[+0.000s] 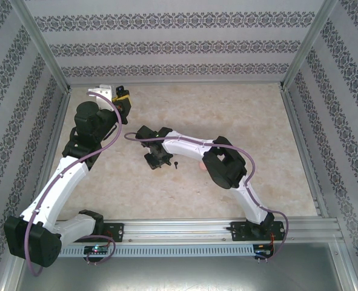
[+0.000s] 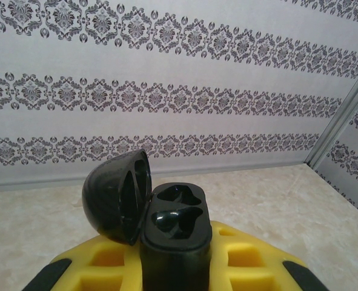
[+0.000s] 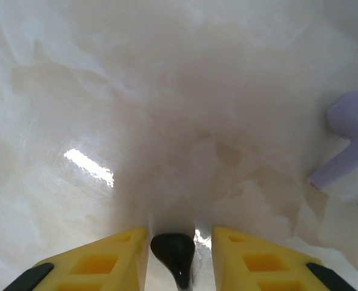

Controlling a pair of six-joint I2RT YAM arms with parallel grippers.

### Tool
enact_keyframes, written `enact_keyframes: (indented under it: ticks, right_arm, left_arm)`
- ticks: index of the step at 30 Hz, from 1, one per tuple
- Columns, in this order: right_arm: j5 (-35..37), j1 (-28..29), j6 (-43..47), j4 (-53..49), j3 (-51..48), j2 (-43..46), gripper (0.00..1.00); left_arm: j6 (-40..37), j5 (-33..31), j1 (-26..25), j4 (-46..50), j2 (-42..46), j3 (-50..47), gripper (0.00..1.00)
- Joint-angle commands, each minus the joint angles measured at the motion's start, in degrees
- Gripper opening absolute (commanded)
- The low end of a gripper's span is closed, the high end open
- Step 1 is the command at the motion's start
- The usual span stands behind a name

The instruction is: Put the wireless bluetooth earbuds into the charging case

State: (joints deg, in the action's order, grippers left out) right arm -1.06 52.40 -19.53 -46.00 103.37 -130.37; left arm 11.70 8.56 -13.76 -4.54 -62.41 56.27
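Tip: we close on black earbud (image 3: 173, 254) | right fingers (image 3: 106, 267) hug it, grip unclear | left fingers (image 2: 242, 264) clamp case (image 2: 175, 239)

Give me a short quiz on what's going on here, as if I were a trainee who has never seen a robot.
1. True or false: the charging case between the left jaws has its lid open and both sockets empty.
2. What colour is the earbud between the right jaws? A) purple B) black C) pink-white
3. Fill in: the second earbud, lying on the table to the right in the right wrist view, is ____.

Key: 1 true; 2 B; 3 purple.
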Motion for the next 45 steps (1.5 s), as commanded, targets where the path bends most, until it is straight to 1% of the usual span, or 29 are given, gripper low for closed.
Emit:
enact_keyframes:
  ticks: [1, 8, 12, 17, 20, 24, 29, 35, 37, 39, 40, 43, 45]
  right_arm:
    - [0.20, 0.94, 0.19, -0.74, 1.72, -1.70, 0.33]
    - [0.01, 0.96, 0.17, -0.91, 1.83, -1.88, 0.27]
    - [-0.04, 1.04, 0.16, -0.77, 1.59, -1.52, 0.19]
    - [0.51, 0.91, -0.49, 0.02, 0.16, 0.80, 0.16]
    - [0.94, 0.86, -1.36, 1.18, -1.69, 3.84, 0.16]
    - [1.96, 0.13, -2.54, 3.03, -5.25, 9.09, 0.16]
    - [3.38, -2.23, -3.80, 5.35, -11.09, 16.41, 0.15]
    - [5.37, -6.53, -4.20, 6.71, -17.22, 26.76, 0.15]
    - [5.85, -8.22, -4.17, 6.88, -18.40, 30.10, 0.15]
    - [6.09, -9.93, -4.05, 6.90, -19.12, 33.49, 0.15]
    - [6.39, -10.82, -3.80, 6.84, -19.34, 35.37, 0.15]
    - [6.78, -13.18, -3.33, 6.67, -19.35, 40.46, 0.15]
    - [6.68, -14.52, -2.96, 6.77, -18.88, 43.42, 0.15]
  left_arm:
    - [0.78, 0.70, 0.65, -2.40, 0.71, -0.18, 0.00]
    - [0.93, 0.88, 0.62, -2.50, 0.54, -0.36, 0.00]
    - [1.05, 1.11, 0.61, -2.41, 0.58, -0.52, 0.00]
    - [1.24, 1.37, 0.59, -2.50, 0.62, -0.64, 0.00]
    - [1.03, 1.67, 0.60, -2.45, 0.51, -0.34, 0.00]
    - [-0.02, 3.13, 0.66, -3.27, 0.45, -0.33, 0.00]
    - [-1.28, 5.42, 0.64, -4.84, 0.53, -1.02, 0.00]
    - [-4.19, 11.48, 0.55, -8.20, 0.73, -3.78, 0.00]
    - [-6.03, 14.65, 0.32, -14.31, 1.06, -7.38, 0.00]
    - [-7.79, 15.93, -0.43, -21.02, 1.67, -11.37, 0.00]
    - [-9.42, 16.73, -0.99, -22.57, 1.75, -12.52, 0.00]
    - [-13.29, 16.80, -3.08, -21.64, 1.06, -13.48, 0.00]
    - [-14.99, 17.81, -4.23, -23.40, 0.15, -14.87, 0.00]
